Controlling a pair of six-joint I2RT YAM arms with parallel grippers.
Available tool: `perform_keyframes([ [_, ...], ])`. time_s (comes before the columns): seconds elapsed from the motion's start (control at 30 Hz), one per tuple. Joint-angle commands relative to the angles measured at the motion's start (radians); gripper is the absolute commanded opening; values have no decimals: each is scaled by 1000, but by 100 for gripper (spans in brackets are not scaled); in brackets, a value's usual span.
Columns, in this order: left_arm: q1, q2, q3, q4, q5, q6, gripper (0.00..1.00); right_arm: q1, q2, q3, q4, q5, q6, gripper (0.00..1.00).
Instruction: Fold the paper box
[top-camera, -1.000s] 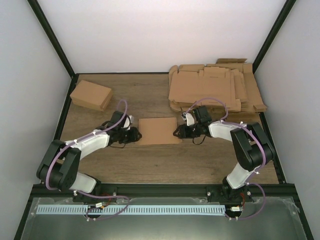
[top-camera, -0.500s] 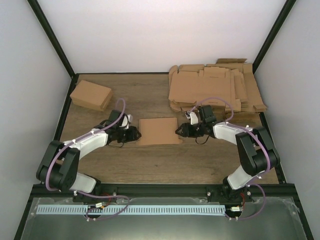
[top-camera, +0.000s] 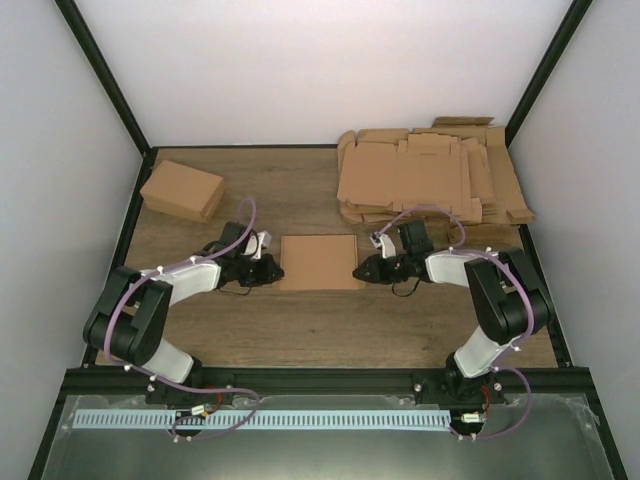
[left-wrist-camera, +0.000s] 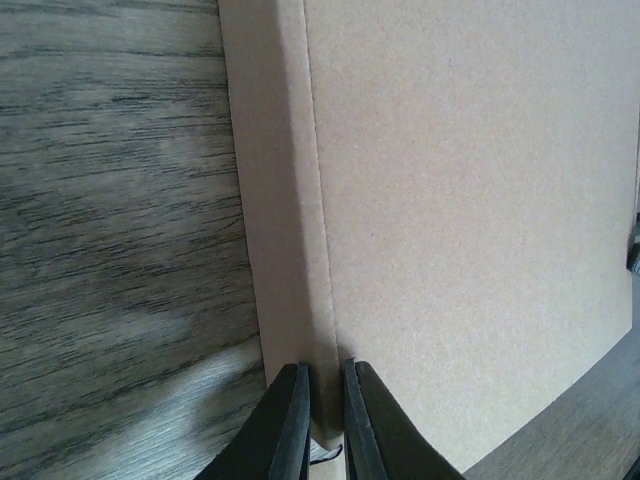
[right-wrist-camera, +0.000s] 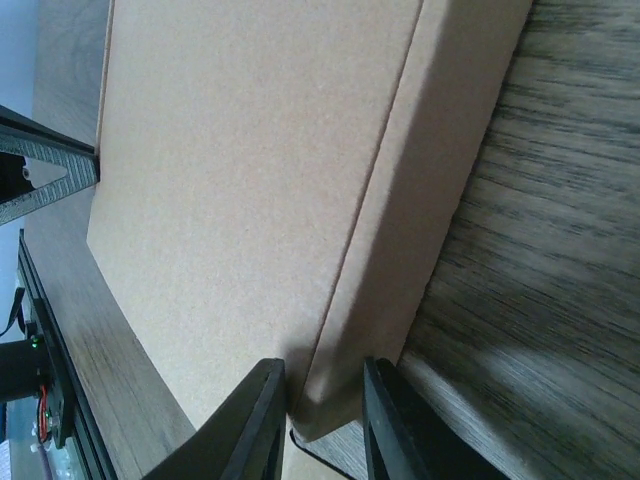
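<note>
On the wooden table (top-camera: 330, 330), the paper box (top-camera: 319, 261) lay flat midway between your arms, side walls running front to back. The left gripper (top-camera: 272, 271) sat pinched narrow on the left wall. The right gripper (top-camera: 360, 270) straddled the right wall's corner, grip unclear.

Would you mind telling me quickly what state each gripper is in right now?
Left gripper: closed, pinching the left edge fold of the paper box.
Right gripper: closing on the box's right side wall.
</note>
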Motion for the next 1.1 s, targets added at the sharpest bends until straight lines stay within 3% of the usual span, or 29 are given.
perform_keyframes([
  [0.0, -9, 44, -16, -18, 1, 37, 11, 1, 37, -12, -14, 82, -37, 23],
  [0.3, -11, 70, -15, -32, -17, 61, 11, 30, 49, -5, -30, 131, -37, 21],
  [0.6, -12, -113, 77, -200, 6, 67, 17, 43, -152, 35, -164, 85, -22, 23],
  [0.73, -12, -159, 110, -267, 55, 60, 23, 48, -197, 50, -227, 28, 6, 30],
  [0.8, -10, -182, 114, -287, 60, 53, 30, 47, -209, 51, -249, 19, 6, 37],
  [0.93, -6, -236, 92, -291, -31, 50, 59, 46, -242, 56, -259, 109, -15, 53],
  [1.07, 1, -220, 44, -195, -51, 34, 72, 41, -190, 94, -243, 157, -23, 60],
])
